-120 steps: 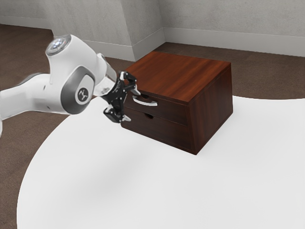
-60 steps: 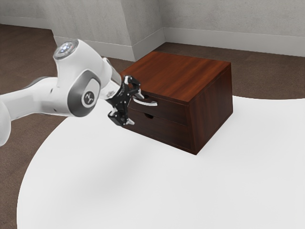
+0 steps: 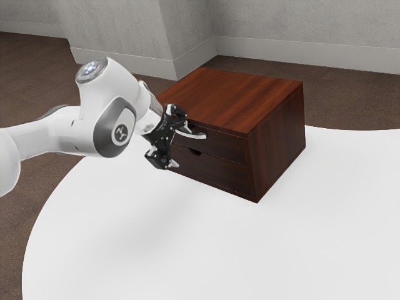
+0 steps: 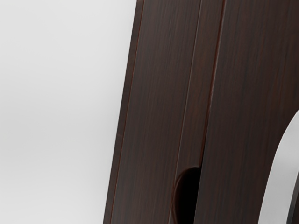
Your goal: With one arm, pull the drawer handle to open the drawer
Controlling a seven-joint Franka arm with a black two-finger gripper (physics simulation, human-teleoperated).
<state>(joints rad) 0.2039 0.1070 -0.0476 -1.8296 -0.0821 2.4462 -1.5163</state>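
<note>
The gripper [image 3: 171, 139] has closed in, fingers spread wide, nothing pinched. The handle [image 3: 193, 134] sits at its three o'clock on the upper drawer [image 3: 215, 145], still flush in the cabinet [image 3: 234, 100]. Grasping looks next.

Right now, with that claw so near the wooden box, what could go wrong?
1. The gripper is open and sits at one end of the handle, the end nearest the arm, not its middle. Closing there, it might slip off during the pull.
2. The box simply stands on the table, with nothing seen holding it. A pull could drag the whole box instead of sliding the drawer out.
</note>
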